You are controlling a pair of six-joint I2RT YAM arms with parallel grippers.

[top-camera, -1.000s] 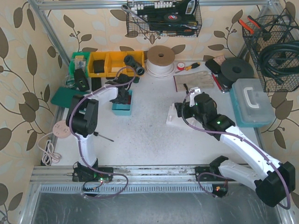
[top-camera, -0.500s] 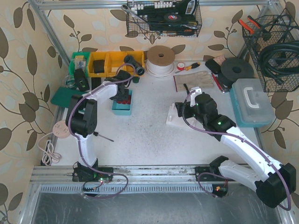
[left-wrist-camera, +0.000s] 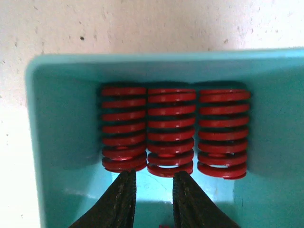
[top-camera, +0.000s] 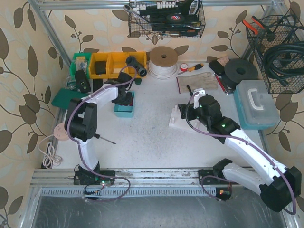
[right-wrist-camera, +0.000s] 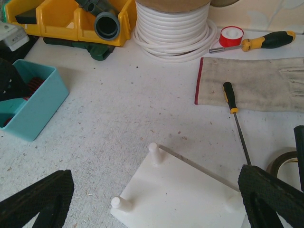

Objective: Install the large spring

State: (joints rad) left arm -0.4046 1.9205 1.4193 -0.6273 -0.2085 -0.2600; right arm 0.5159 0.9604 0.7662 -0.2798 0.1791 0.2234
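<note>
The left pincer [left-wrist-camera: 153, 198] is nosed into the teal bin [left-wrist-camera: 57, 142], and the springs [left-wrist-camera: 171, 114] lie straight ahead of it. There are three red ones side by side against the far wall. Their long axes run away from the fingertips and their near ends face me. All three look alike in size, so I cannot tell from here which counts as the large one. The fingers [left-wrist-camera: 124, 202] stand a little apart with nothing between them, just short of the coil ends and touching none. The gap sits slightly left of the middle spring [left-wrist-camera: 171, 142]: the left tip points at the near end of the left-hand spring, the right tip at the middle coil's own end. I judge a small shift to the right and a wider opening are needed before pushing forward. The neighbours also leave very little room for a finger to slide in alongside. This arm is plainly the nearer one. The right pincer [right-wrist-camera: 154, 179] is well apart across the desk [top-camera: 152, 137], spread wide and carrying nothing, hovering over the white plate [right-wrist-camera: 190, 199]. Its upright pegs [right-wrist-camera: 153, 149] are bare, and I take them as the seat for the spring.
</note>
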